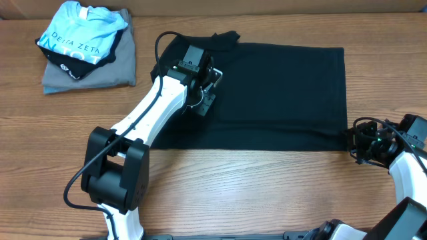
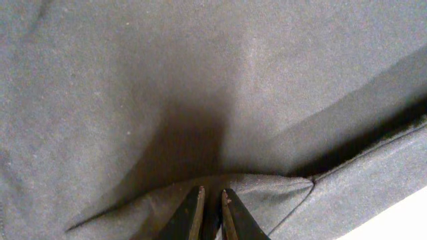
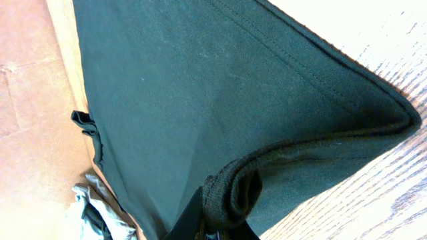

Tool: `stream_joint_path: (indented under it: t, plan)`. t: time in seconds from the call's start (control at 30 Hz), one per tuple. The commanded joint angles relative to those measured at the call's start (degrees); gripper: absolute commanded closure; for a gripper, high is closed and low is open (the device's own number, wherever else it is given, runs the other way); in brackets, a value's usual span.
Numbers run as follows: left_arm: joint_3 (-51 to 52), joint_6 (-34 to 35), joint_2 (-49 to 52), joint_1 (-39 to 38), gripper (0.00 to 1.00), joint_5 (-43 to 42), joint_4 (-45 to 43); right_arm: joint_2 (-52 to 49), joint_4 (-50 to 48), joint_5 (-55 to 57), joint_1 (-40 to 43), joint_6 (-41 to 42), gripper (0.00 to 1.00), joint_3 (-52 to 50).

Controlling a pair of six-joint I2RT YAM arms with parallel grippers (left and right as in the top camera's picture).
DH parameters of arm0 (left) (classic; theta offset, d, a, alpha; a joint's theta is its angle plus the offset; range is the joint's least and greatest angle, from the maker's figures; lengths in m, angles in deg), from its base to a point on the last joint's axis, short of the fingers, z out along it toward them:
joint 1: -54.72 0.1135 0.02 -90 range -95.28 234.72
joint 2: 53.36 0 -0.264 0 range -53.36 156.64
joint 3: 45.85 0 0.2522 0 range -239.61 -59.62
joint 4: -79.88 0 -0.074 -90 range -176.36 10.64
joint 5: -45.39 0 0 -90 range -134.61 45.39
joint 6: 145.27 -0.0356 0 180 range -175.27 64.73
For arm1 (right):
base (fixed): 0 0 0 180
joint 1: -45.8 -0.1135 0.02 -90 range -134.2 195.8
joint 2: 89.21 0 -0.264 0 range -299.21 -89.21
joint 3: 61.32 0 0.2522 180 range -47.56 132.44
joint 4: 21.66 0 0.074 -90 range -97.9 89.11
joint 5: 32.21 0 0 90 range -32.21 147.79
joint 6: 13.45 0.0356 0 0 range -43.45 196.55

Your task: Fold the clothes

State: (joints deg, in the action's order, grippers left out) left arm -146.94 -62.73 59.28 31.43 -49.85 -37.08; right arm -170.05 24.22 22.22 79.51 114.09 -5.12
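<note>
Mostly flat on table (image 1: 267,193), black T-shirt (image 1: 280,87)

Matt black soft cloth T-shirt (image 1: 280,87) on grained wood table (image 1: 267,187)

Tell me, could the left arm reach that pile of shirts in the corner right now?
Probably yes: only part of the black T-shirt and bare table lie between the left gripper and the pile of shirts. But it seems to pinch the black T-shirt, which it would drag.
</note>
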Motion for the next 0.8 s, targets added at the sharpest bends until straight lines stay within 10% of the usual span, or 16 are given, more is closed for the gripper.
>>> stream_joint_path:
  t: [0.0,0.2,0.4,0.77]
  plan:
    - [-0.85,-0.02,0.5,-0.74,0.84,0.85,0.5,0.39,-0.37,-0.13,0.07,0.24,0.95,1.25]
    - [-0.83,0.44,0.5,-0.24,0.27,5.31,5.11,0.39,-0.37,-0.13,0.07,0.24,0.95,1.25]
    - [1.38,5.62,0.5,3.13,0.28,12.26,9.66,0.39,-0.35,-0.15,0.07,0.24,0.95,1.25]
    - [13.05,14.01,0.5,14.53,0.35,-0.5,5.53,0.39,-0.33,-0.17,0.07,0.24,0.95,1.25]
